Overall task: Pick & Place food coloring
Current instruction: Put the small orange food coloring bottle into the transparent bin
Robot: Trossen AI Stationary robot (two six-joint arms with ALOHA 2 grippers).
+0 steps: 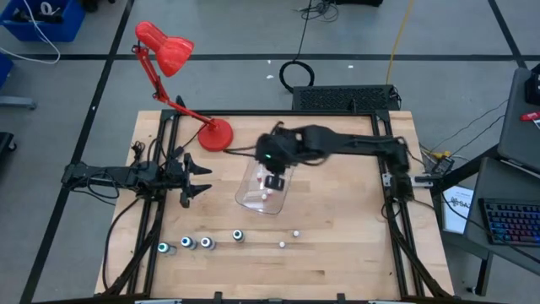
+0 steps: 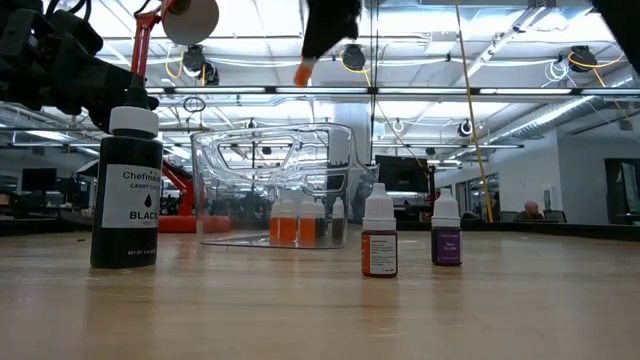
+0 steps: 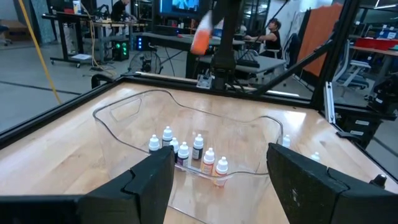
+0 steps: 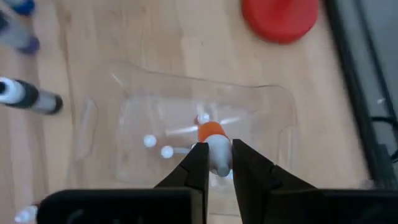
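The right gripper [image 4: 216, 163] hangs above the clear tub [image 1: 253, 196] at mid-desk, pinching a small orange-tinted food coloring bottle [image 4: 212, 144]. More small bottles [image 3: 198, 147] stand inside the tub. The left gripper [image 1: 199, 179] waits spread at the desk's [image 1: 337, 219] left side.

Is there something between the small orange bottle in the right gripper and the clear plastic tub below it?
Nothing visible: the right gripper holds the small orange bottle over the open clear plastic tub, with only air between.
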